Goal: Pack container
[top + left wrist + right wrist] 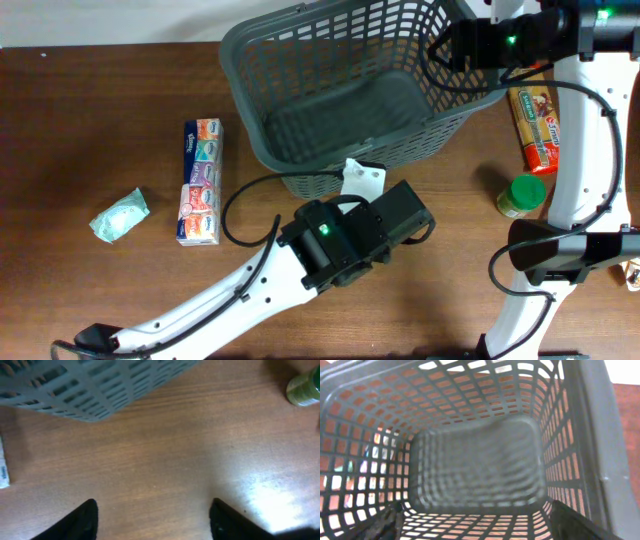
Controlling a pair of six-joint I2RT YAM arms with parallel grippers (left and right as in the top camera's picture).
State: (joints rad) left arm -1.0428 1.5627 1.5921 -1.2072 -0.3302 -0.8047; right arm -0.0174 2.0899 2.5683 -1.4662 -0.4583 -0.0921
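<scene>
The basket [330,60] stands at the far middle of the table [90,110], and its far rim reaches the top border of the overhead view. To its left the wood is open up to the table edge. Nearer the front lie a long tissue pack [200,181] and, further left, a crumpled green packet [119,216]; both are apart from the basket. To the right there is less room: an orange packet [535,128] lies just beside the basket's right wall, and a green-lid jar [522,195] stands in front of the packet, with the right arm passing over this side. A free strip of table lies in front, between the two arms. The left gripper [153,505] is well above the wood just in front of the basket's near wall, with its fingers wide apart and only table between them. Its camera shows the slotted wall at the upper left, the jar at the upper right and a white end at the left border, all blurred; I cannot tell whether that end is the tissue pack. The overhead view does not show these fingers clearly. The right gripper [480,520] hangs over the basket's right rim and looks down inside it. Its dark fingers stand apart at the two lower corners of its view, holding nothing. This view shows what the overhead shows only in part: the solid bottom from wall to wall, with the brown table visible through the slots.
</scene>
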